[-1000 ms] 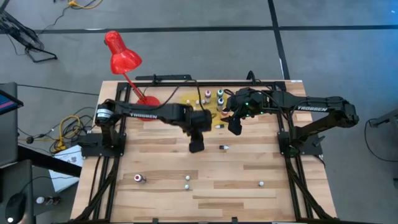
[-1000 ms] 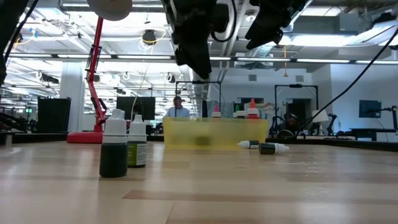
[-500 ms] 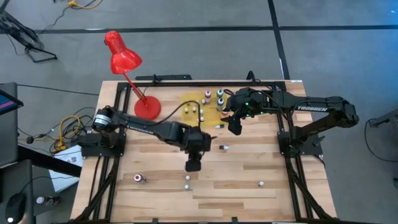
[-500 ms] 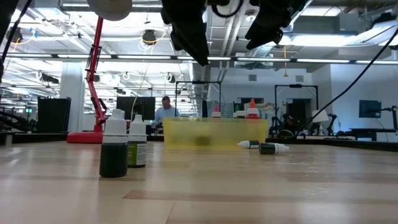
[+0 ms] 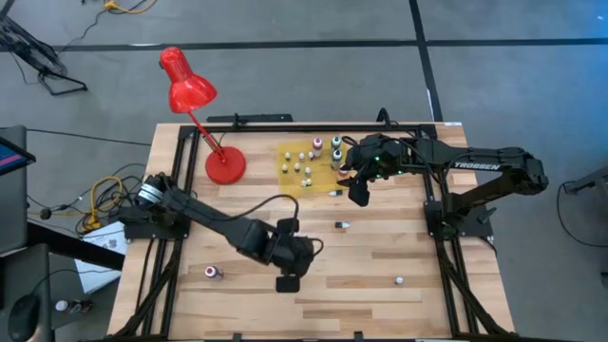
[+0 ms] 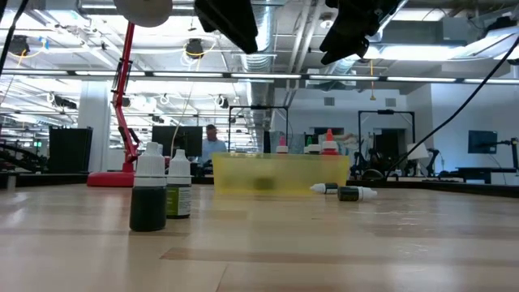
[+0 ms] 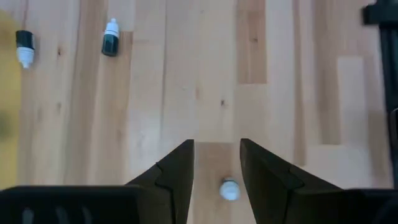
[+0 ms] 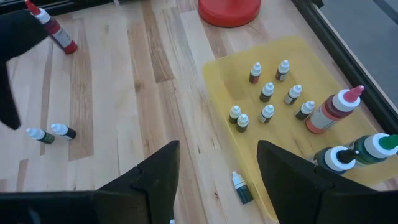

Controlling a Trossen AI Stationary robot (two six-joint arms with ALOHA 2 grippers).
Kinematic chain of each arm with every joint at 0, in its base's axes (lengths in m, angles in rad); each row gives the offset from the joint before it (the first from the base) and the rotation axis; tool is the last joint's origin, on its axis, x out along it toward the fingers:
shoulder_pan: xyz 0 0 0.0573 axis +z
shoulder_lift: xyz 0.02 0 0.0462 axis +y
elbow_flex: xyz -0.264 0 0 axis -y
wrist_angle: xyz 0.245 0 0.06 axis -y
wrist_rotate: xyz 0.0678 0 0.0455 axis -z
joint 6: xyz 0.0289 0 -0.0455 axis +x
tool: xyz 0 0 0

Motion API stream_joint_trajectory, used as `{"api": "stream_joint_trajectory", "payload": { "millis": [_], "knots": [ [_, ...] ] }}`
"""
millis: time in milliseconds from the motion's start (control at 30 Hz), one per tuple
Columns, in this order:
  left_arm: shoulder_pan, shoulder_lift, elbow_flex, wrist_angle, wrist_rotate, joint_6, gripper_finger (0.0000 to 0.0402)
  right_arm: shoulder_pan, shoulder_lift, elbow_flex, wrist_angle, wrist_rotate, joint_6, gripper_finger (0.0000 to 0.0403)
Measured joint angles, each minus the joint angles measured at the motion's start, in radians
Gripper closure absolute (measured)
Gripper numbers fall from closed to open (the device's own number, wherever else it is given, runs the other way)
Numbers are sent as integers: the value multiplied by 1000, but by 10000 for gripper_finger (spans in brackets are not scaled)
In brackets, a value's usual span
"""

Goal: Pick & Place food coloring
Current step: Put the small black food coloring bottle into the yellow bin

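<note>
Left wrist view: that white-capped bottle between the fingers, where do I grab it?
The bottle stands upright, only its round cap facing the camera. Lower the open left gripper straight down from above and probably close on the body below the cap. The right gripper waits by the yellow mat.

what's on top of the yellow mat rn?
On the yellow mat: eight small capped bottles, upright, plus three larger ones at one edge. The right gripper covers the mat's near corner.

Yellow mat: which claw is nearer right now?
Right. The right claw hovers by the yellow mat, at the edge away from the red lamp. The left claw is far off, over a pair of standing bottles near the table's front.
</note>
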Motion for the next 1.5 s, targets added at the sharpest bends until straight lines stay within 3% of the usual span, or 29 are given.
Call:
{"api": "stream_joint_trajectory", "payload": {
  "millis": [267, 700, 1067, 1500],
  "knots": [
    [-66, 57, -3, 7, -57, -204, 270, 0, 0, 0, 5, 0, 0, 198],
    [-115, 147, -3, -111, -85, -449, 179, 0, 1, -1, 79, 0, 0, 198],
    [-106, 166, -23, -139, -79, -467, 164, 0, 0, 0, 123, -1, 0, 198],
    [-66, 165, -156, -10, -32, -470, 164, 0, 0, 0, 130, -1, 0, 198]
  ]
}}
